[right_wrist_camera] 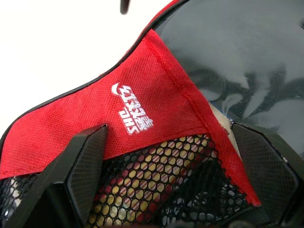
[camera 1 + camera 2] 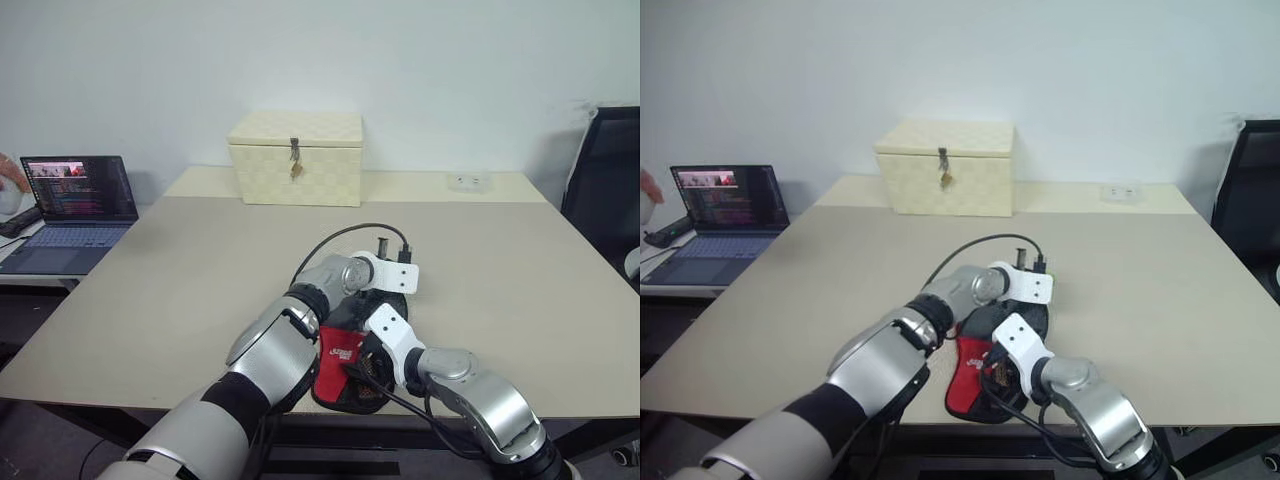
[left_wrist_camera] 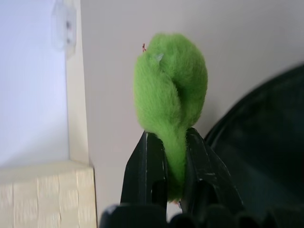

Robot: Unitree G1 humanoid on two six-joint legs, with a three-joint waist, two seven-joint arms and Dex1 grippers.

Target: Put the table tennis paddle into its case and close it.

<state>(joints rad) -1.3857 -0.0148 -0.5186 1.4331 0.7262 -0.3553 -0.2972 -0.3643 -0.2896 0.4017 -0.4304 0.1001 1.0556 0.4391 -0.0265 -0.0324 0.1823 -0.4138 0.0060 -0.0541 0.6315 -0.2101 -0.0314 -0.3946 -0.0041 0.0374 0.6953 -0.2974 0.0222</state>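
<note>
The case (image 2: 352, 350) is lying at the bench's (image 2: 180, 290) near edge, the right hand (image 1: 173, 166) straddling its red-and-mesh end, spread wide, steadying it, while the left hand (image 3: 168, 166) is pinching the green zipper tag (image 3: 170, 95), likely zipping shut.

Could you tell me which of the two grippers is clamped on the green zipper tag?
The left gripper: its jaws pinch the green zipper tag, while the right gripper's stand wide.

There is one soft red and black zip pouch (image 2: 345, 365), one cream woven box (image 2: 296, 157), one open laptop (image 2: 72, 209) and one big beige table (image 2: 180, 280)
</note>
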